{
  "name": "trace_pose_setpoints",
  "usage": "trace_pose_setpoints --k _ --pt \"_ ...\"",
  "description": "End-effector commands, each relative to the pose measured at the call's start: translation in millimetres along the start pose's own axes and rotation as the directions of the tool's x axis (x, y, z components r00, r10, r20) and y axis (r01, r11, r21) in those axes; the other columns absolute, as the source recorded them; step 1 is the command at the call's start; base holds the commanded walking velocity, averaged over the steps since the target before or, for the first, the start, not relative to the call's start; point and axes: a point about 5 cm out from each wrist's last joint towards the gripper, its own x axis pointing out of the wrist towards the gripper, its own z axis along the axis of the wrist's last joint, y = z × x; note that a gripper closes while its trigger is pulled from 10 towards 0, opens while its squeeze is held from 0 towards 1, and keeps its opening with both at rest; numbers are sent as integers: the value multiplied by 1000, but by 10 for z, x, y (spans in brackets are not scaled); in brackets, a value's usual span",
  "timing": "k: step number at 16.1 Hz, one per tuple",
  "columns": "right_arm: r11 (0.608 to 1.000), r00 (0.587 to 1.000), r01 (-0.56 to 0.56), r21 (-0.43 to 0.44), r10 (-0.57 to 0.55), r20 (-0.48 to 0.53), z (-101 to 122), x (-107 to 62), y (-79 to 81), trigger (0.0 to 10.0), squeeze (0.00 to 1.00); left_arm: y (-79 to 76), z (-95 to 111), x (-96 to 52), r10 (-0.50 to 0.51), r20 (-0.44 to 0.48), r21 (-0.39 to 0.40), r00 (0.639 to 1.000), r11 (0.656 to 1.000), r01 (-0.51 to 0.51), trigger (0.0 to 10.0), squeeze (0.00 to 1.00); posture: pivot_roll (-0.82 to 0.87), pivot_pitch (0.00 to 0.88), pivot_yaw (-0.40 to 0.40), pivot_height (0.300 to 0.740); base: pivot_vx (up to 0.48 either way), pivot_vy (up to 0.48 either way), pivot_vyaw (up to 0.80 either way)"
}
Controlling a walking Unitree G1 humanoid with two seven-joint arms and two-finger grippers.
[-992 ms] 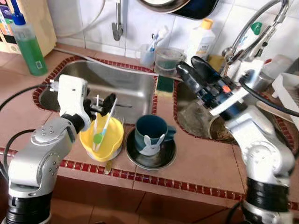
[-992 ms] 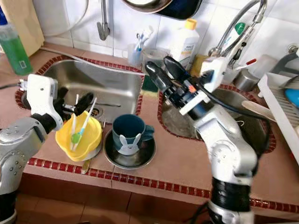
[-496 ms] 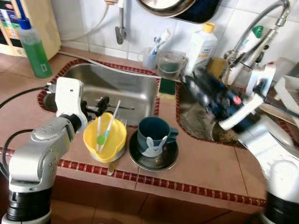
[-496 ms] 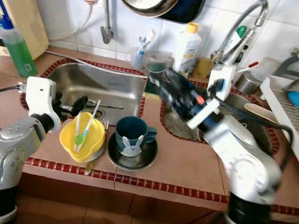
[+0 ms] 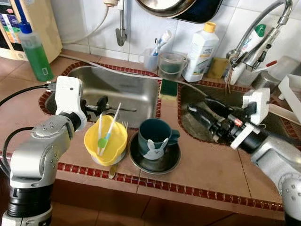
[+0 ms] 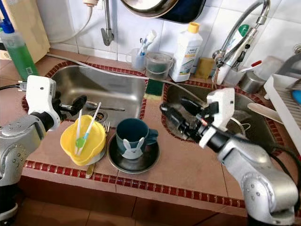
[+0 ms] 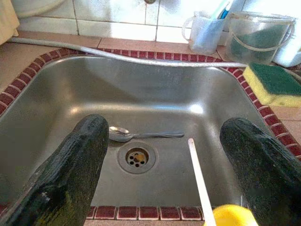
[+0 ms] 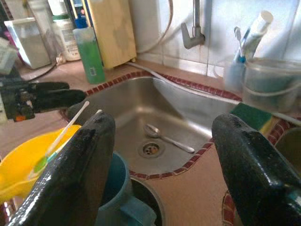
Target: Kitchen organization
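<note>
The left arm bends at the elbow over the front left part of the counter, its white wrist block raised and turned toward the left basin. The left gripper (image 5: 101,104) reaches out level over the front rim of that basin, its two black fingers (image 7: 70,174) spread wide with nothing between them. The right arm comes in low from the right, forearm stretched across the front edge of the right basin and pointing left. The right gripper (image 6: 181,114) hangs over that basin's front left corner, fingers (image 8: 244,165) parted wide and empty.
</note>
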Motion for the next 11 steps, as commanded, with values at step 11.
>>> trace_pose_setpoints --k 11 --pt "977 974 214 4 -214 72 -196 64 -118 10000 0 -33 22 61 30 21 13 999 999 -30 10000 0 -63 69 -76 732 0 0 0"
